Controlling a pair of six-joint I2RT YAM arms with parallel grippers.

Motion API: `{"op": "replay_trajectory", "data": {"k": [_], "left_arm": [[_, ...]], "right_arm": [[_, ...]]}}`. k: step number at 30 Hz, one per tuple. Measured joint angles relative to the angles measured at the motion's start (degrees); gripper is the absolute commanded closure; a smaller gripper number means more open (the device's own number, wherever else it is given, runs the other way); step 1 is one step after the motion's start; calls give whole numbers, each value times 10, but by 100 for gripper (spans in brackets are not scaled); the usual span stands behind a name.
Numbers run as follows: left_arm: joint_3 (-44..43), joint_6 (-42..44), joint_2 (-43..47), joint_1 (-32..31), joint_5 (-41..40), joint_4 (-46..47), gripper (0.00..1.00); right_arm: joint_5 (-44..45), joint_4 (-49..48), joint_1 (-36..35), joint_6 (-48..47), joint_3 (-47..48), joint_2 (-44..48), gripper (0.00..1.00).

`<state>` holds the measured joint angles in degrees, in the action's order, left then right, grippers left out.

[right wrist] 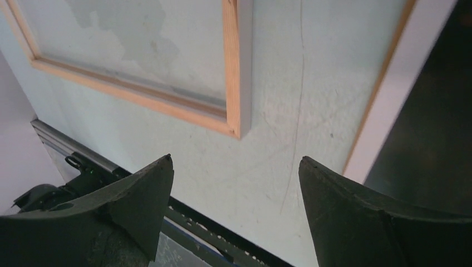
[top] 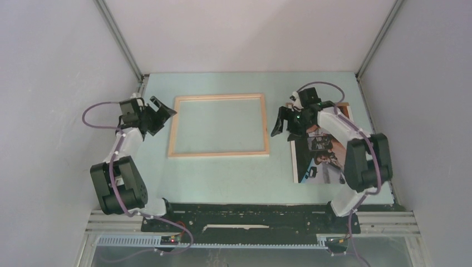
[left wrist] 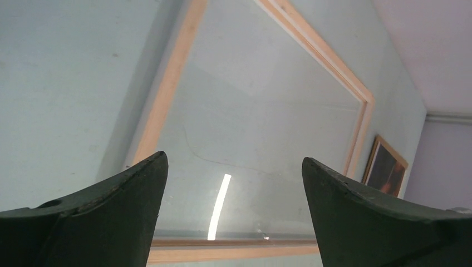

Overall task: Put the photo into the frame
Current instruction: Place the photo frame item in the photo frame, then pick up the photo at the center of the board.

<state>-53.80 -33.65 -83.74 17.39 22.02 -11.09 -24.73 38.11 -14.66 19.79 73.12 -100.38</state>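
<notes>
The photo (top: 314,167) lay flat beside the empty frame (top: 218,153), on its right and not yet inserted, while the left gripper (top: 163,109) and right gripper (top: 283,122) hung wide apart, grasping nothing.

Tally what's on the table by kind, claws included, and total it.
frame: 1
photo: 1
claws: 2, the left claw and the right claw
Total: 4
</notes>
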Motion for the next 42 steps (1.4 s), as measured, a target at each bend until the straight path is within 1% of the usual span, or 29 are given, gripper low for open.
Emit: {"op": "replay_trajectory", "data": {"k": [1,5,9,11,13,18,20,24,27,28,30,32,34,37,42], "left_arm": [[-2,2,9,-10,0,0,1],[-4,7,36,-58,7,-3,0],[-4,8,68,-114,24,-3,0],[-4,8,85,-136,33,-3,0],[-4,10,104,-155,40,-3,0],[-4,17,132,-206,41,-2,0],[-4,24,132,-243,35,-2,0],[-12,45,119,-351,19,-7,0],[-44,57,76,-452,6,-13,0],[-60,58,55,-492,-2,-19,0],[-107,59,-2,-563,-17,-25,1],[-157,58,-64,-626,-25,-26,4],[-208,54,-123,-672,-30,-30,7],[-289,27,-221,-724,-33,-19,8],[-344,-55,-328,-751,-43,24,12]], "right_arm": [[-5,-8,7,1,-23,28,10],[-17,-28,47,7,-99,129,7],[-27,-34,115,25,-187,233,4],[-34,-30,177,37,-229,280,4],[-34,-21,255,47,-260,319,6],[-23,-11,453,70,-301,357,8],[-12,-10,539,81,-322,364,8],[16,-12,660,105,-359,389,8],[18,-26,712,126,-390,423,8],[19,-32,719,130,-399,431,8],[23,-45,725,136,-415,447,8],[29,-55,726,137,-425,455,8],[38,-66,728,136,-430,460,8],[42,-85,742,133,-432,460,8],[13,-122,783,124,-441,431,8]]}}
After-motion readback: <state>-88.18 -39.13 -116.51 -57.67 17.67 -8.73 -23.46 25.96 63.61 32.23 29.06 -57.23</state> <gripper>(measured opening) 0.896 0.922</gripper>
